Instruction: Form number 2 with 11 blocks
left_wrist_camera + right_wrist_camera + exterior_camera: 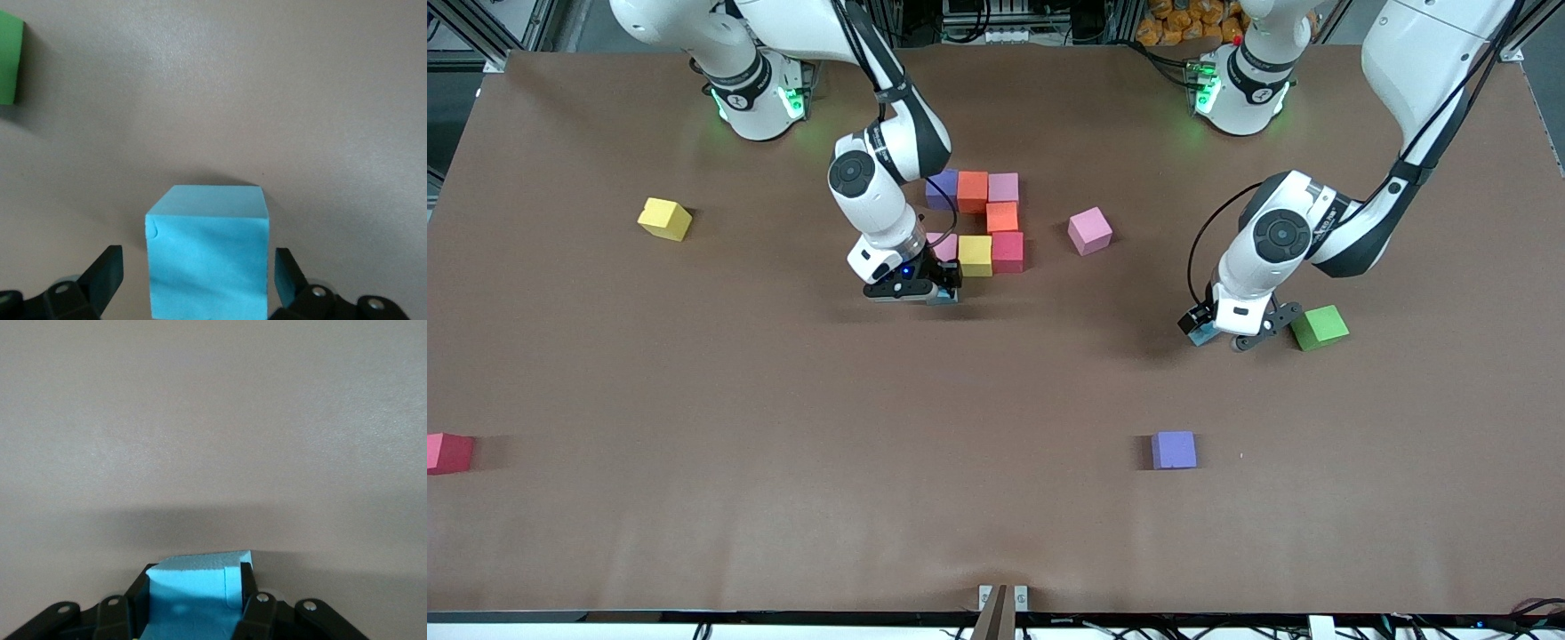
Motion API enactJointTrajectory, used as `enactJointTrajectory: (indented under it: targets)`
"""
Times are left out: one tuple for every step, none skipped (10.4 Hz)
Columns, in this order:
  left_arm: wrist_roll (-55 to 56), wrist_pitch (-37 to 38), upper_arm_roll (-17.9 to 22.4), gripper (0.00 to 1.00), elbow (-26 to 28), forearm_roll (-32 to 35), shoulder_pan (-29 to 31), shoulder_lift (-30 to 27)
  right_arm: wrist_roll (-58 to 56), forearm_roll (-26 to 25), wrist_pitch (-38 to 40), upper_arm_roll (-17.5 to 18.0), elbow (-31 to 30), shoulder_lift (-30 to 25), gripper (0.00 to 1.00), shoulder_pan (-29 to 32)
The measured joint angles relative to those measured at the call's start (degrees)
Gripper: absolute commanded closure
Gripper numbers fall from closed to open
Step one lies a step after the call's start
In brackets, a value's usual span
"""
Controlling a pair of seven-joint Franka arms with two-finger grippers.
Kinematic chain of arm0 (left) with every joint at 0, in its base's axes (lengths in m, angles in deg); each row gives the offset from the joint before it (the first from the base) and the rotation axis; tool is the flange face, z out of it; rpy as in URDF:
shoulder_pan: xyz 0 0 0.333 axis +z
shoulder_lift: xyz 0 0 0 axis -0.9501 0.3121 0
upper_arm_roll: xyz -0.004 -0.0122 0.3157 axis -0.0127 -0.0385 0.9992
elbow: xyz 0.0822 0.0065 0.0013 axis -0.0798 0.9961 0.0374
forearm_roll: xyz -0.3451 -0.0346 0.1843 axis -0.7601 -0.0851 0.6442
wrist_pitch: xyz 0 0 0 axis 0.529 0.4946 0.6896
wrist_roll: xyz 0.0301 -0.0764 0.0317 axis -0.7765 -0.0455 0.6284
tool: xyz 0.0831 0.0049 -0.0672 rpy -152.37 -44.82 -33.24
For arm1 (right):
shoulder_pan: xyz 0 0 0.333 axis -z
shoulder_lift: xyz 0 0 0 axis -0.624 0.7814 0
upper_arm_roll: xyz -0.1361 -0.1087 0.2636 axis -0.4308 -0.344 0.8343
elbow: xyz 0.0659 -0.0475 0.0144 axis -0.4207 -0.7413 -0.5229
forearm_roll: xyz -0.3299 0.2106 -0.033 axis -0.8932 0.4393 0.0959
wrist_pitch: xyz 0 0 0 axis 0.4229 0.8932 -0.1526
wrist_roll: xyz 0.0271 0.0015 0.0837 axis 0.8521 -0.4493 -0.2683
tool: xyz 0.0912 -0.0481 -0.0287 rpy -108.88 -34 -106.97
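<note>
From the front, the right gripper (941,292) sits low beside the cluster of small matte foam cubes (985,216) mid-counter, apparently pinching a light blue foam cube (945,298), while the left gripper (1232,333) is by the green foam cube (1320,326). The left wrist view shows its fingers (107,275) spread around a second light blue foam cube (208,260) resting on the brown counter (267,100). In the right wrist view, the fingers (250,587) are pressed against the first blue cube's sides.

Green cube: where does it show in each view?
Front view: green cube on the table beside the left end effector.
Left wrist view: at the picture's edge.
Right wrist view: not in it.
Shared landmark: the light blue cube between the left end effector's open fingers.
</note>
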Motion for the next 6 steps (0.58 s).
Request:
enactJointTrajectory:
  targets:
    - [-0.1, 0.0, 0.0, 0.0, 0.0, 0.0, 0.1, 0.3, 0.0, 0.0, 0.0, 0.0, 0.0, 0.0, 0.93, 0.0]
    - [-0.3, -0.1, 0.0, 0.0, 0.0, 0.0, 0.3, 0.4, 0.0, 0.0, 0.0, 0.0, 0.0, 0.0, 0.72, 0.0]
    - [-0.9, -0.1, 0.0, 0.0, 0.0, 0.0, 0.5, 0.4, 0.0, 0.0, -0.1, 0.0, 0.0, 0.0, 0.54, 0.0]
    - [-1.1, -0.2, 0.1, 0.0, -0.1, 0.0, 0.7, 0.5, 0.0, 0.0, -0.1, 0.0, 0.0, 0.0, 0.42, 0.0]
    - [-1.1, -0.2, 0.1, 0.0, -0.1, 0.0, 0.7, 0.5, 0.0, 0.0, -0.1, 0.0, 0.0, 0.0, 0.12, 0.0]
    - [-1.1, -0.2, 0.1, 0.0, -0.1, 0.0, 0.7, 0.6, 0.0, 0.0, -0.1, 0.0, 0.0, 0.0, 0.0, 0.0]
